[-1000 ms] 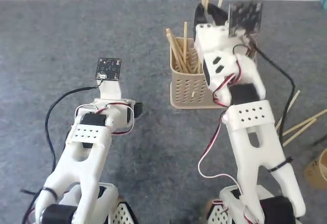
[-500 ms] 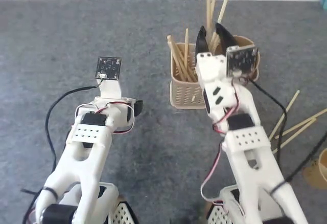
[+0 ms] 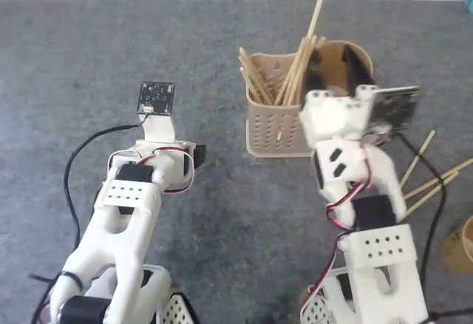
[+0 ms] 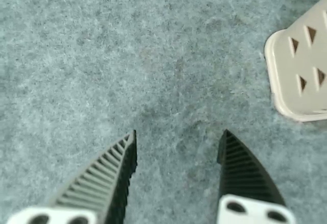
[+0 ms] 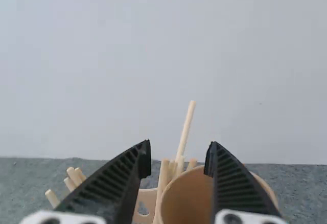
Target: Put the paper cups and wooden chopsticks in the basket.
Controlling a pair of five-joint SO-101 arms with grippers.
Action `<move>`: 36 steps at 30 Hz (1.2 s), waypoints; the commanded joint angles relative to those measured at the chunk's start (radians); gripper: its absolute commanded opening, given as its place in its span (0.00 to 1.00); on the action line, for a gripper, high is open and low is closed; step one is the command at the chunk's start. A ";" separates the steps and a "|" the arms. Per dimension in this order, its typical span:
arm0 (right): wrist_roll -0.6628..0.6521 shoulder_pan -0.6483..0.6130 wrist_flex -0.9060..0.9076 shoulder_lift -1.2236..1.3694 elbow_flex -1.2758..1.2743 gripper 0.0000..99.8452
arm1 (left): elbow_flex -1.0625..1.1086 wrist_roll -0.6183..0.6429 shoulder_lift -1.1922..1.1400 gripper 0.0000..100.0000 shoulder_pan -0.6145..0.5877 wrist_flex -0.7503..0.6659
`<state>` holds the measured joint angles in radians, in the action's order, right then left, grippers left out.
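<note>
The beige perforated basket stands at mid-table with several wooden chopsticks leaning in it and a brown paper cup at its right end. My right gripper hovers open just above that cup, holding nothing. In the right wrist view the cup and chopstick ends lie between and beyond the open gripper. Several loose chopsticks lie on the carpet to the right, and another paper cup sits at the right edge. My left gripper hangs open over bare carpet, left of the basket corner.
Grey carpet covers the table. The left arm stands left of the basket with a gap between them. A pale wall rises behind the table's far edge.
The right gripper opened and let go of chopsticks, which now lean in the basket. It drew back toward the right end of the basket. The left arm kept still.
</note>
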<state>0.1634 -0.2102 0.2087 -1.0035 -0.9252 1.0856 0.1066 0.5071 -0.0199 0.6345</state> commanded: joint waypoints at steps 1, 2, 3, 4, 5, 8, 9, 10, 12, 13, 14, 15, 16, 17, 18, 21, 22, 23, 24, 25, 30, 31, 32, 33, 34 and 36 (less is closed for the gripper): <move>0.068 0.064 0.180 -0.070 0.161 0.18 | -0.059 0.003 0.002 0.25 -0.008 -0.023; 0.080 0.084 0.248 -0.087 0.186 0.18 | -0.058 0.003 0.002 0.25 -0.008 -0.023; 0.095 0.107 0.320 -0.108 0.206 0.18 | -0.058 0.003 0.002 0.25 -0.008 -0.023; 0.109 0.134 0.386 -0.131 0.218 0.18 | -0.058 0.003 0.002 0.25 -0.008 -0.021; 0.121 0.168 0.447 -0.157 0.222 0.18 | -0.058 0.003 0.002 0.25 -0.008 -0.020; 0.153 0.282 0.607 -0.254 0.221 0.18 | -0.058 0.003 0.003 0.25 -0.006 -0.020; 0.157 0.317 0.671 -0.285 0.221 0.18 | -0.058 0.003 0.003 0.25 -0.006 -0.018; 0.155 0.351 0.734 -0.315 0.221 0.18 | -0.058 0.003 0.003 0.25 -0.006 -0.018; 0.153 0.409 0.857 -0.360 0.221 0.18 | -0.058 0.003 0.003 0.25 -0.006 -0.018; 0.152 0.437 0.912 -0.380 0.221 0.18 | -0.058 0.003 0.003 0.25 -0.008 -0.018; 0.150 0.469 0.961 -0.397 0.219 0.18 | -0.058 0.003 0.003 0.25 -0.008 -0.018; 0.150 0.504 1.010 -0.404 0.219 0.18 | -0.058 0.003 0.003 0.25 -0.008 -0.018; 0.150 0.533 1.053 -0.406 0.218 0.18 | -0.058 0.003 0.003 0.25 -0.008 -0.018; 0.150 0.559 1.082 -0.401 0.209 0.18 | -0.058 0.003 0.003 0.25 -0.008 -0.018; 0.149 0.582 1.093 -0.392 0.189 0.18 | -0.058 0.002 0.003 0.25 -0.008 -0.018; 0.114 0.634 1.052 -0.341 0.091 0.18 | -0.056 0.002 0.002 0.25 -0.008 -0.018; 0.107 0.647 1.035 -0.315 0.051 0.18 | -0.056 -0.003 0.002 0.25 -0.008 -0.018; 0.104 0.656 1.015 -0.285 0.014 0.18 | -0.056 -0.020 0.002 0.25 -0.008 -0.018; 0.103 0.667 0.992 -0.251 -0.025 0.18 | -0.050 -0.031 0.002 0.25 -0.008 -0.018; 0.103 0.677 0.970 -0.214 -0.058 0.18 | -0.044 -0.040 0.002 0.25 -0.005 -0.021; 0.109 0.707 0.858 -0.027 -0.163 0.18 | -0.039 -0.046 0.002 0.25 0.000 -0.023; 0.109 0.710 0.839 0.004 -0.173 0.18 | -0.039 -0.046 0.002 0.25 0.000 -0.023; 0.110 0.710 0.823 0.030 -0.184 0.18 | -0.039 -0.046 0.002 0.25 0.000 -0.023; 0.124 0.704 0.809 0.059 -0.198 0.18 | -0.041 -0.046 0.002 0.25 0.000 -0.025; 0.149 0.702 0.789 0.090 -0.219 0.18 | -0.041 -0.046 0.002 0.25 0.000 -0.025; 0.173 0.682 0.722 0.128 -0.264 0.18 | -0.041 -0.046 0.000 0.25 0.000 -0.025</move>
<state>0.3015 0.4833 1.0127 -0.9314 -1.1646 1.0856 0.0698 0.5071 -0.0199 0.6345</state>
